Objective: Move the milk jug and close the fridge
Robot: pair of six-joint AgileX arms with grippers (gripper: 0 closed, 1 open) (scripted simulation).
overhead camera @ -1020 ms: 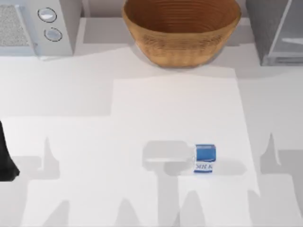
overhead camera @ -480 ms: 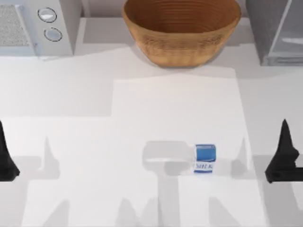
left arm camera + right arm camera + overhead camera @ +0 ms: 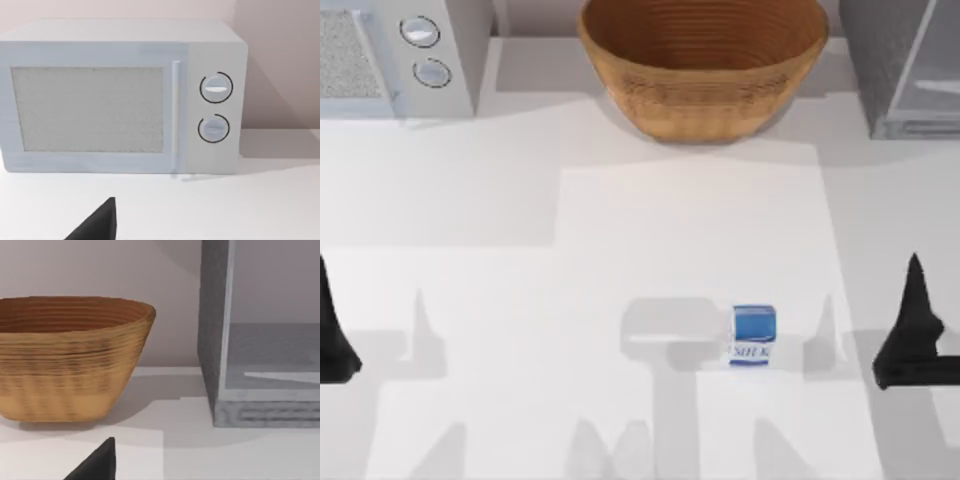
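milk jug [image 3: 752, 335] stands upright on the table [image 3: 520, 300], right of centre, well in front of the basket [image 3: 705, 65]; looks light, stiff, boxy, so pinch its flat sides; right gripper [image 3: 912, 335] well right of it at right edge, left gripper [image 3: 332, 335] parked at left edge, can't tell finger state on either; right wrist view adds the fridge [image 3: 260, 340] front, left wrist view the microwave [image 3: 120, 95] face
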